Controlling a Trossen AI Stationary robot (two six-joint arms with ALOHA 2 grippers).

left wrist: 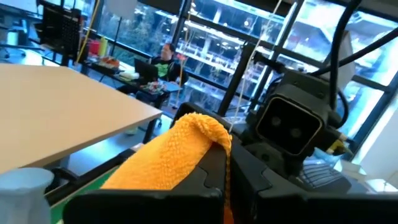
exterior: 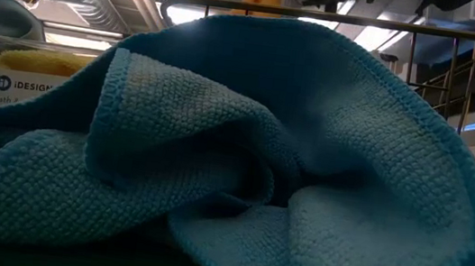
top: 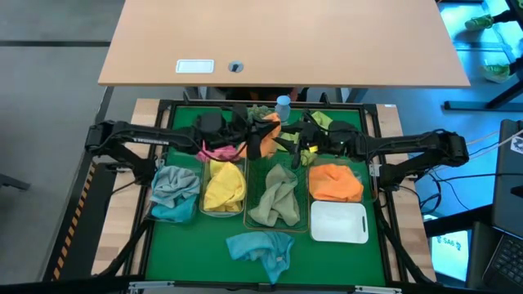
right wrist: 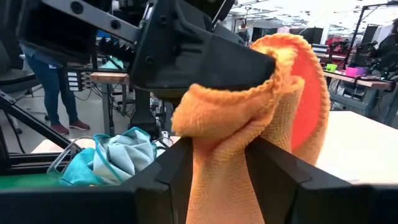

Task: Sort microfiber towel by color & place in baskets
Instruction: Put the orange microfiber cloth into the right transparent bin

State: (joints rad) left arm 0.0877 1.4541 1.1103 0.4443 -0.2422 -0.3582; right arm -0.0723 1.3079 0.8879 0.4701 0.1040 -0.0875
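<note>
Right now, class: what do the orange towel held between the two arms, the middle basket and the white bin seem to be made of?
Orange towel: soft microfiber cloth, matte; its looped, nubbly weave shows as it drapes from the left gripper.
Middle basket: probably dark metal wire, seen as a thin rim line around the olive towel.
White bin: likely smooth plastic, with an even, plain surface and rounded corners.

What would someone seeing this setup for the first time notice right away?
Probably the orange towel held up at the back middle of the green mat, shared between the left gripper, shut on it, and the right gripper, whose fingers flank it. Next, the row of baskets below, filled by colour: blue-grey, yellow, olive, orange. A loose blue towel lies in front of them.
</note>
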